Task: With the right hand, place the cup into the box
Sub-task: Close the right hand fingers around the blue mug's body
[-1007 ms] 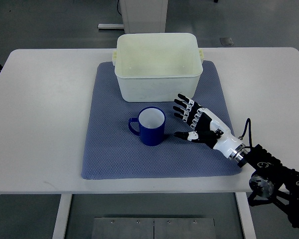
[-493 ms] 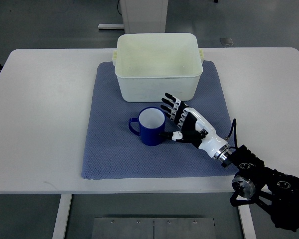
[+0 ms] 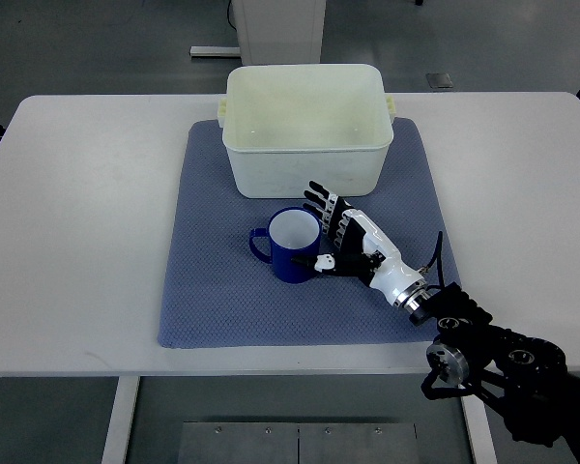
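Right hand slid left, fingers spread wide against glossy blue cylindrical cup; woven mat beneath.

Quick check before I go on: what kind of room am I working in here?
Probably a lab or test workspace, not a home: a plain white table on a grey hard floor, with a blue mat laid out as a work area holding just a box and a cup.

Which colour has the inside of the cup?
White inside, while the cup is dark blue outside, handle included. The top view shows it, the only camera.
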